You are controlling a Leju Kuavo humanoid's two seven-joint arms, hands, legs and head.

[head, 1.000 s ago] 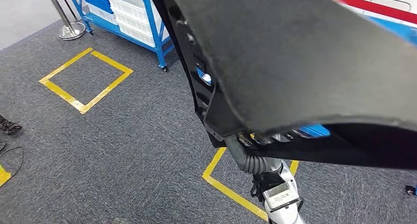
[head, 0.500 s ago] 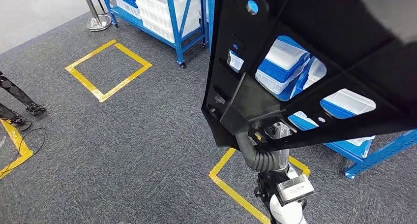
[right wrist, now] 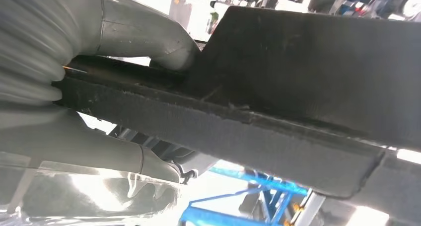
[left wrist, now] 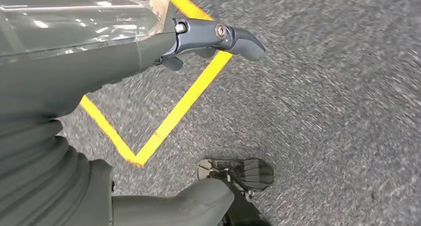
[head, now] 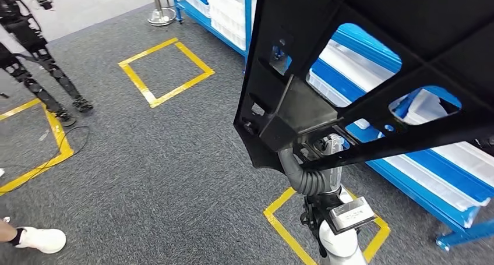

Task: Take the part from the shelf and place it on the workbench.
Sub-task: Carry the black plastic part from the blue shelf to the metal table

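Note:
The part point(head: 373, 61) is a large black panel with cut-out openings, held up close in front of the head view and covering its upper right. My right arm rises from below to the panel's lower edge, where my right hand point(head: 327, 147) shows partly behind the frame. In the right wrist view my right hand point(right wrist: 114, 154) grips a thick black bar of the part point(right wrist: 278, 87), thumb on one face and fingers on the other. My left hand point(left wrist: 218, 35) hangs over the carpet with fingers apart and nothing in it.
A blue shelf point(head: 408, 180) with white and blue bins runs along the right and back. Yellow tape squares point(head: 166, 73) mark the grey carpet. Another robot's legs point(head: 41, 73) stand at far left, and a person's white shoe point(head: 41, 239) is at lower left. A post base point(head: 162, 16) stands at the back.
The camera has turned, so the whole scene has shifted: more of the shelf now shows along the right, and more of the other robot's legs and a shoe have come in. My right hand still holds the part.

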